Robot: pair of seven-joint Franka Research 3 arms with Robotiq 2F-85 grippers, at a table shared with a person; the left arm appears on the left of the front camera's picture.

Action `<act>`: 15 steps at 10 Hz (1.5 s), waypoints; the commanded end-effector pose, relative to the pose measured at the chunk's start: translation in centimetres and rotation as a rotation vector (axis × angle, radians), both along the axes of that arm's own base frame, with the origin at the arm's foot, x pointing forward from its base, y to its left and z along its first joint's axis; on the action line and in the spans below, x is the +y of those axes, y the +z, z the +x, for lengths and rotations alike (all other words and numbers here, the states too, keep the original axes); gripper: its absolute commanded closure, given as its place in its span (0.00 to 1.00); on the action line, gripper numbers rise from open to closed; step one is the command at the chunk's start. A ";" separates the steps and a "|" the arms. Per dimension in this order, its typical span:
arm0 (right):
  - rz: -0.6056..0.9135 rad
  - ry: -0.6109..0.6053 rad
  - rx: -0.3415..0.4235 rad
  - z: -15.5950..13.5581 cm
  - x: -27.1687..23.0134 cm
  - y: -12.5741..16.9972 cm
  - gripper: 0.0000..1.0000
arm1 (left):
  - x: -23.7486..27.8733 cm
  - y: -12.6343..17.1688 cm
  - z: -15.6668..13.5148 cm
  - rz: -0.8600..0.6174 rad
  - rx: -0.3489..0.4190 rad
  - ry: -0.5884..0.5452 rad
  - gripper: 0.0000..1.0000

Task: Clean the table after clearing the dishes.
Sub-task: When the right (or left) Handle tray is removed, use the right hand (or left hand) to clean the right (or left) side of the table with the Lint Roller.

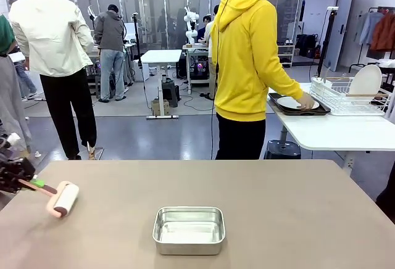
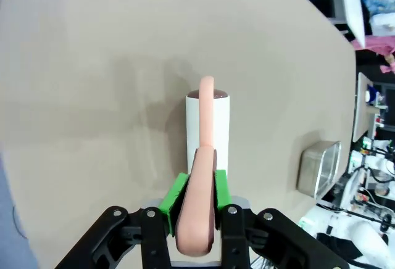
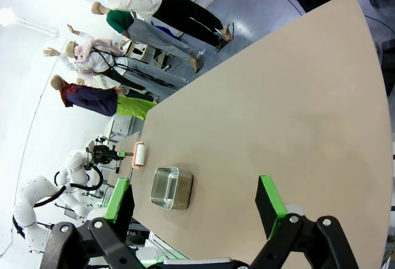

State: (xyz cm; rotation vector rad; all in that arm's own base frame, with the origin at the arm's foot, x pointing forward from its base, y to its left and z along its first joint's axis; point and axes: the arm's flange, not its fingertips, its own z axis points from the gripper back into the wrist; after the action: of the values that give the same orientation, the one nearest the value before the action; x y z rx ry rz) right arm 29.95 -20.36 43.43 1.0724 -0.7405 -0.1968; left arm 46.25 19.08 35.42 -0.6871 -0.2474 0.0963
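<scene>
You've got a steel tin sitting mid-table, well right of the lint roller. Your left gripper is clamped on the roller's pink handle, low at the left edge. Right gripper hangs spread wide above the table. The person touches a plate on the side table's tray.

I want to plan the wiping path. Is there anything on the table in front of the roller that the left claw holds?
Yes. A steel tin stands near the middle of the table, to the right of the lint roller held by the left claw. The surface directly around the roller looks bare.
</scene>
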 end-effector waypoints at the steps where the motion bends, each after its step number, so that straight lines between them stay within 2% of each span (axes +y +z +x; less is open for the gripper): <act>1: -0.007 0.014 -0.011 -0.3 -0.1 0.1 0.00 | 0.9 2.6 -0.6 0.036 0.022 0.008 0.77; 5: -0.007 0.014 -0.011 -0.3 -0.1 0.1 0.00 | -1.0 6.1 -1.6 0.076 -0.024 -0.005 0.77; 8: -0.007 0.014 -0.011 -0.3 -0.1 0.1 0.00 | -3.1 11.9 -4.9 0.081 -0.113 -0.016 0.77; 9: -0.007 0.014 -0.011 -0.3 -0.1 0.1 0.00 | -3.8 13.1 -6.1 0.125 -0.136 0.008 0.77; 10: -0.007 0.014 -0.011 -0.3 -0.1 0.1 0.00 | -4.3 13.3 -6.7 0.137 -0.163 0.029 0.77; 11: -0.007 0.014 -0.011 -0.3 -0.1 0.1 0.00 | -2.9 12.2 -4.0 0.087 -0.130 -0.017 0.77; 15: -0.007 0.014 -0.011 -0.3 -0.1 0.1 0.00 | -2.9 12.2 -4.0 0.087 -0.130 -0.017 0.77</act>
State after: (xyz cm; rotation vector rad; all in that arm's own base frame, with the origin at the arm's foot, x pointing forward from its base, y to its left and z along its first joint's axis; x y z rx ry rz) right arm 29.95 -20.35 43.43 1.0723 -0.7403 -0.1965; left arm 42.05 15.73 46.89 -0.6126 -0.3483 0.0298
